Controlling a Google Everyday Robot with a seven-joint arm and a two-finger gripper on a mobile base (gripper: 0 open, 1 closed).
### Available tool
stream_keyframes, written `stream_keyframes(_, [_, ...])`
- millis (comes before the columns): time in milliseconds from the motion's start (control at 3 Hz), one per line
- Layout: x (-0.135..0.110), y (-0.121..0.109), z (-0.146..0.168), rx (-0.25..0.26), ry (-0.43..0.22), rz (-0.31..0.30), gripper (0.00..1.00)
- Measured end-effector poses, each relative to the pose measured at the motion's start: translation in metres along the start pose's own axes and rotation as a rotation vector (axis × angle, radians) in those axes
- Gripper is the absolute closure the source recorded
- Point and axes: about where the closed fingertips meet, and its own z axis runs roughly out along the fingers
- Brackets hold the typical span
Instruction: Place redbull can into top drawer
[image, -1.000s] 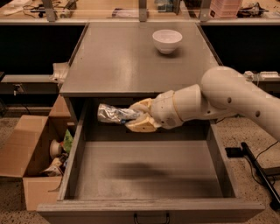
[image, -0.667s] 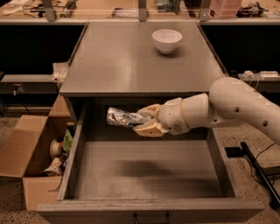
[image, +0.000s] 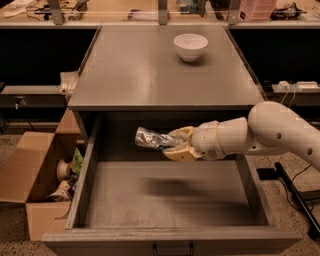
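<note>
The redbull can (image: 152, 138) is slim, silver and crinkled, held lying sideways over the back part of the open top drawer (image: 165, 200). My gripper (image: 176, 143) is shut on the can's right end; its cream fingers (image: 179, 152) wrap the can. The white arm reaches in from the right. The can hangs above the drawer's flat grey bottom and casts a shadow on it. The drawer is pulled out wide, with a small dark handle (image: 172, 248) on its front.
A white bowl (image: 190, 46) stands on the grey cabinet top (image: 135, 70) at the back right. A brown cardboard box (image: 35, 180) with odds and ends sits on the floor to the left. Cables and a dark stand lie on the floor at the right.
My gripper with the can has moved down and slightly right, lower into the drawer opening. The arm has dropped with it.
</note>
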Motion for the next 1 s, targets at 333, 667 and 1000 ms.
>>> stream_keyframes(333, [0.015,-0.007,0.002,0.013,0.028,-0.001,1.0])
stream_keyframes(667, [0.057,-0.013,-0.001,0.025,0.054,0.016,1.0])
stream_keyframes(1000, [0.095,-0.02,-0.007,0.047,0.054,0.043,1.0])
